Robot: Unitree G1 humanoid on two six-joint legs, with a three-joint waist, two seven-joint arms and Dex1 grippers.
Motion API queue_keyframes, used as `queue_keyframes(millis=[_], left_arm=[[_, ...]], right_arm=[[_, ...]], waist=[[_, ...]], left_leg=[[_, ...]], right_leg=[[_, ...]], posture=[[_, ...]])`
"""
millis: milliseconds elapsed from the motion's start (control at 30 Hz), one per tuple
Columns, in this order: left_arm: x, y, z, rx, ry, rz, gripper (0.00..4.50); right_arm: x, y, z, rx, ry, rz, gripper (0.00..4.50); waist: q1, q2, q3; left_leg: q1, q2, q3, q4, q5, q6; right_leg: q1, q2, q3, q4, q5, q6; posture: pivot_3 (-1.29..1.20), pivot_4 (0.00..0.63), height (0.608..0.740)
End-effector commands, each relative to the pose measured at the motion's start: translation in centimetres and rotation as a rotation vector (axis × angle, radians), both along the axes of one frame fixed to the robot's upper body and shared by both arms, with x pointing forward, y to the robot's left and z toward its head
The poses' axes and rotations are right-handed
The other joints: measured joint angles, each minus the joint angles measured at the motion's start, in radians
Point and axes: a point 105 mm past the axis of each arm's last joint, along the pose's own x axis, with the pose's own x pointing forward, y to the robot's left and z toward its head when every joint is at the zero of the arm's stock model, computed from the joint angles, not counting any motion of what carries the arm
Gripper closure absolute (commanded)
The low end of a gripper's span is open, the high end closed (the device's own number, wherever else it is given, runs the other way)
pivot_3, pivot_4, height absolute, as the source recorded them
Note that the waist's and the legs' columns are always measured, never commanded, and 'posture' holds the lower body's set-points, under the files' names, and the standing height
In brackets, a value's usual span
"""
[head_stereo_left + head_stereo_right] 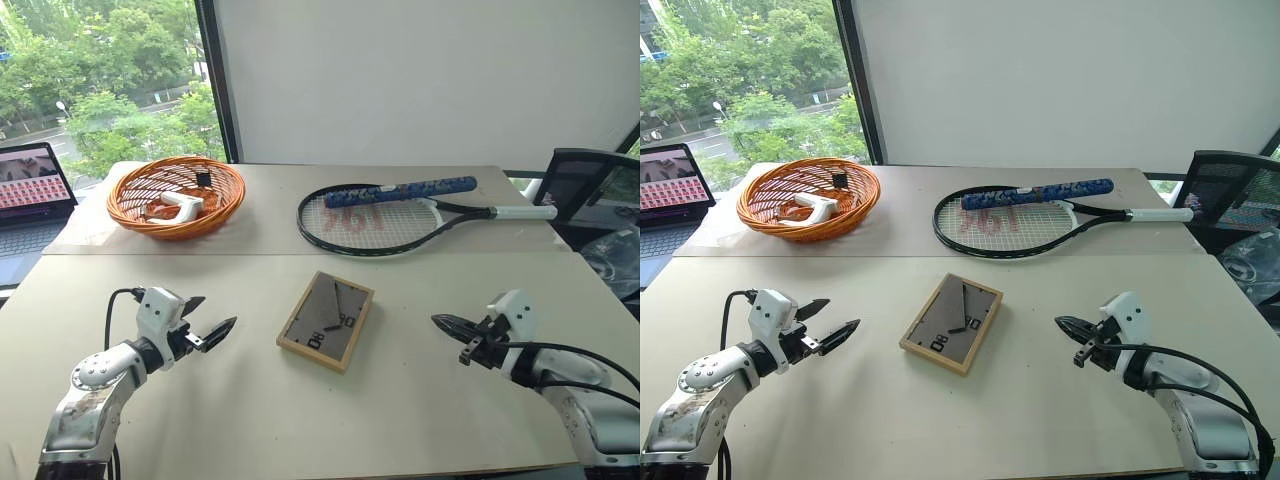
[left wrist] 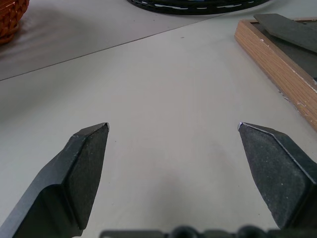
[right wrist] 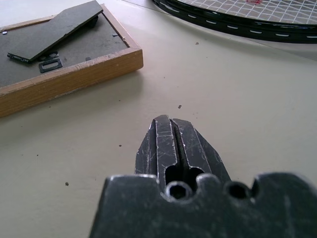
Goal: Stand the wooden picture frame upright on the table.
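The left gripper [image 1: 213,331] hovers just over the table [image 1: 250,420] with its two black fingers spread wide and nothing between them. Taking its tips as the dial centre in the head view, the wooden picture frame [image 1: 325,320] lies at about three o'clock, near but apart, bare tabletop between them. The right gripper [image 1: 450,330] mirrors it on the other side, its fingers pressed together and empty; from it the frame sits at about nine o'clock.

The frame lies flat, back panel up, its dark fold-out stand [image 3: 54,30] lifted a little off the panel at one end. Its long axis runs from roughly one o'clock to seven o'clock, so each gripper faces a long wooden edge rather than a corner. The two arms look about equally near; the left, already open, seems the readier to take an edge, while the right would have to open first.

Beyond the frame, at twelve o'clock across the table seam, a tennis racket [image 1: 385,222] lies flat with a blue-patterned tube [image 1: 400,191] on its strings. At about eleven o'clock stands an orange wicker basket [image 1: 176,196] with small items inside. A laptop [image 1: 30,195] sits at the far left, off the table. Nothing stands between either gripper and the frame, and the space around it looks ample for tipping it up.
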Motion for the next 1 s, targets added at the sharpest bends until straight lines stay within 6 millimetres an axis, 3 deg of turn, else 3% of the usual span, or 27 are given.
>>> queue_keyframes(millis=[33,100,167,333,467,633,867,1000], left_arm=[[0.8,-0.1,3.1,-0.031,-0.057,-0.059,0.0],[2.0,-0.5,5.3,-0.01,-0.089,-0.126,0.54],[2.6,-1.1,5.7,0.026,-0.091,-0.17,1.23],[4.0,-4.2,3.6,0.096,-0.052,-0.235,3.05],[3.9,-6.2,1.5,0.137,0.008,-0.292,4.47],[2.8,-7.8,0.1,0.125,0.062,-0.348,4.47],[-1.8,-11.6,-1.4,0.037,0.203,-0.543,4.47],[-2.7,-11.8,-1.7,0.043,0.229,-0.542,4.47]], right_arm=[[-0.7,1.0,2.9,-0.013,-0.03,0.096,4.49],[-1.5,2.4,4.2,-0.072,0.02,0.213,4.5],[-1.6,2.9,4.0,-0.128,0.057,0.239,4.5],[1.2,3.2,2.5,-0.246,0.046,0.183,4.5],[3.1,4.3,0.1,-0.288,0.093,0.196,4.5],[4.8,7.1,-0.9,-0.28,0.089,0.267,4.5],[6.2,9.5,-1.1,-0.289,0.062,0.344,4.5],[6.1,10.1,-1.3,-0.285,0.072,0.383,4.5]], waist=[[0.001,0.0,0.0],[0.006,0.002,0.002],[0.005,0.002,0.002],[-0.001,0.001,-0.007],[-0.005,0.0,-0.007],[0.0,0.001,-0.007],[0.005,0.001,-0.007],[0.005,0.001,-0.007]], left_leg=[[0.0,0.0,0.0,0.0,0.0,0.0],[-0.003,-0.001,-0.001,0.002,0.0,0.0],[-0.004,-0.001,-0.004,0.004,0.0,0.0],[0.003,-0.005,-0.004,0.004,-0.005,0.001],[-0.006,-0.005,-0.005,0.004,-0.005,0.001],[-0.006,-0.005,-0.005,0.004,-0.005,0.001],[-0.006,-0.005,-0.006,0.005,-0.005,0.001],[-0.005,-0.005,-0.006,0.005,-0.005,0.001]], right_leg=[[0.0,0.0,0.0,0.0,0.0,0.0],[-0.002,0.0,0.0,0.002,0.0,0.001],[-0.002,0.0,-0.001,0.002,-0.001,0.003],[0.009,-0.004,-0.003,-0.002,-0.005,0.001],[-0.001,-0.004,-0.003,0.001,-0.005,0.001],[0.0,-0.004,-0.004,0.001,-0.005,0.001],[0.001,-0.004,-0.006,0.002,-0.005,0.001],[0.002,-0.004,-0.006,0.002,-0.005,0.001]], posture=[[0.0,0.15,0.725],[0.0,0.15,0.725],[0.0,0.15,0.725],[0.0,0.15,0.725],[0.0,0.15,0.725],[0.0,0.15,0.725],[0.0,0.15,0.725],[0.0,0.15,0.725]])
